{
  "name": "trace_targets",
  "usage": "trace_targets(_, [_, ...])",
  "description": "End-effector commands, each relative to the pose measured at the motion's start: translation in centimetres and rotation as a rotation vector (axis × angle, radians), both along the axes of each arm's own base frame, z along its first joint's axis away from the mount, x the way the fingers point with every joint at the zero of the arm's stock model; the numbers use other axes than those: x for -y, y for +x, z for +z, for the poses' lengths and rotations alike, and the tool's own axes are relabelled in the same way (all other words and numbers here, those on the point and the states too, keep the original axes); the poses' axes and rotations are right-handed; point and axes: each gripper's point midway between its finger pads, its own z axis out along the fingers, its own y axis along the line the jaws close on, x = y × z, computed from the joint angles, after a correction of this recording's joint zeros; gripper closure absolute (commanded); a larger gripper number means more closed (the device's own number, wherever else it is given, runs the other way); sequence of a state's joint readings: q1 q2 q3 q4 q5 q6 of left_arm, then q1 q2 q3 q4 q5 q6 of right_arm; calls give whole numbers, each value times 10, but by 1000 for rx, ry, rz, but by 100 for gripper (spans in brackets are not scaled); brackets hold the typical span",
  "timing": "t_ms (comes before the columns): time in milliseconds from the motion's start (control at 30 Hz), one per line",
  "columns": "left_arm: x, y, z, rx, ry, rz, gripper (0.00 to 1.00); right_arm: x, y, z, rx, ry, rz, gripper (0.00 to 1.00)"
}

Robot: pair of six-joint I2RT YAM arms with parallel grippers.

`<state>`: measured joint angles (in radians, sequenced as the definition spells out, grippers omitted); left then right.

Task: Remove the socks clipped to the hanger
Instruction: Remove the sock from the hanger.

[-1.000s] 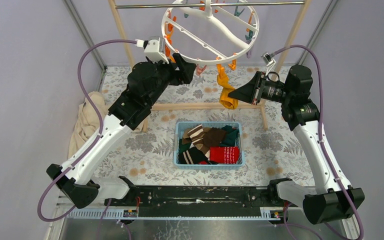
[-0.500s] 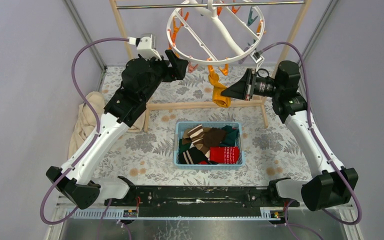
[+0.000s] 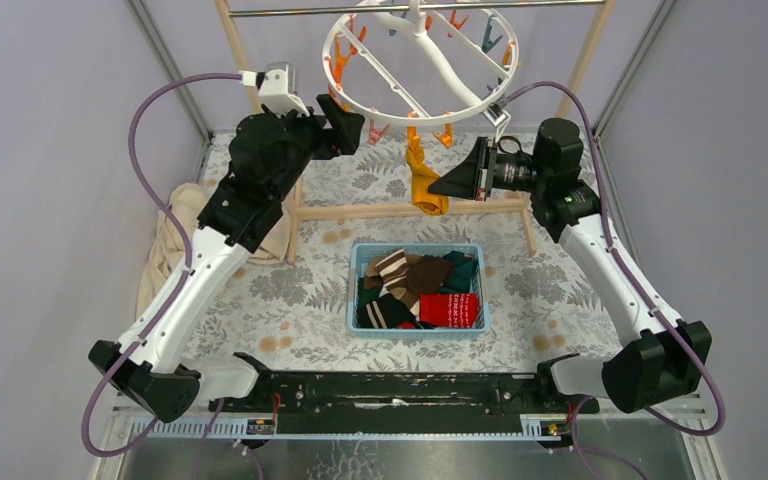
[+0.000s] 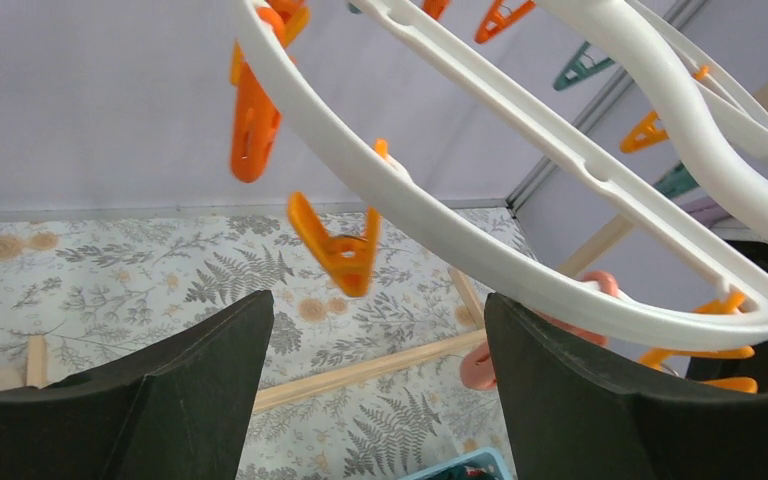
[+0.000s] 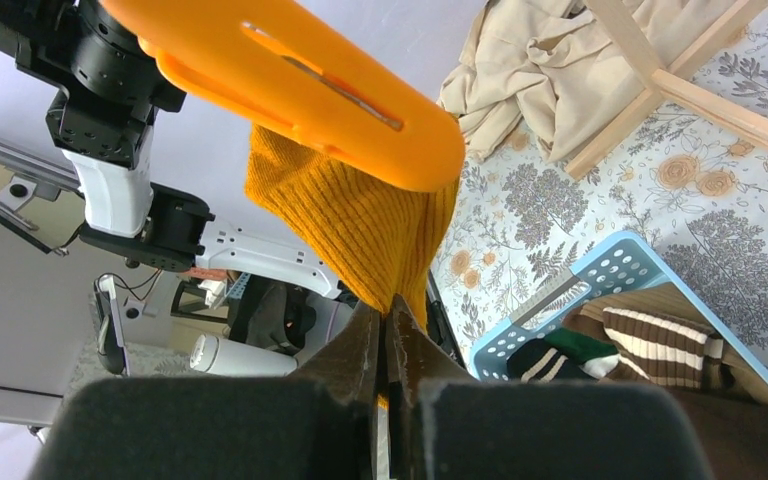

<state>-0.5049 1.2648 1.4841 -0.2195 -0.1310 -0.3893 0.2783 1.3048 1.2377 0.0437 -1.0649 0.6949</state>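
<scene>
Gripping the last clipped mustard sock (image 5: 350,220) in my right pincer (image 5: 390,320), left pincer (image 4: 375,320) wide and empty, I see the other socks (image 3: 430,290) in the basket (image 3: 415,331).

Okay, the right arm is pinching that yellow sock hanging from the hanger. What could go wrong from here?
1. The right end effector pinches only a bit of the sock, so a pull may slip off the fabric while the orange clip holds on.
2. The left end effector is open near the hanger, not clamped on it, so the hanger could swing or tilt with the pull instead of releasing the sock.
</scene>
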Motion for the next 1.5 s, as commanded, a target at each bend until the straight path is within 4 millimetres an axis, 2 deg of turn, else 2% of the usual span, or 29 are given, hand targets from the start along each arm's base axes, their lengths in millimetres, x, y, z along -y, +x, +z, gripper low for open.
trace_targets(0, [-10, 7, 9, 30, -14, 7, 15, -10, 0, 26, 92, 31, 16, 100])
trace_targets(233, [-17, 11, 6, 17, -21, 1, 14, -22, 0, 24, 83, 29, 31, 100])
trace_targets(567, [-16, -5, 10, 18, -49, -41, 14, -16, 0, 20, 94, -3, -60, 100])
trace_targets(1000, [-10, -37, 13, 8, -109, -134, 11, -14, 4, 14, 90, -20, -110, 100])
trace_targets(1233, [-8, -60, 17, 11, -153, -190, 1, -14, 4, 13, 87, -20, -109, 100])
trace_targets(1467, [-2, -74, 14, -6, -184, -251, 1, -14, 3, 11, 83, -17, -111, 100])
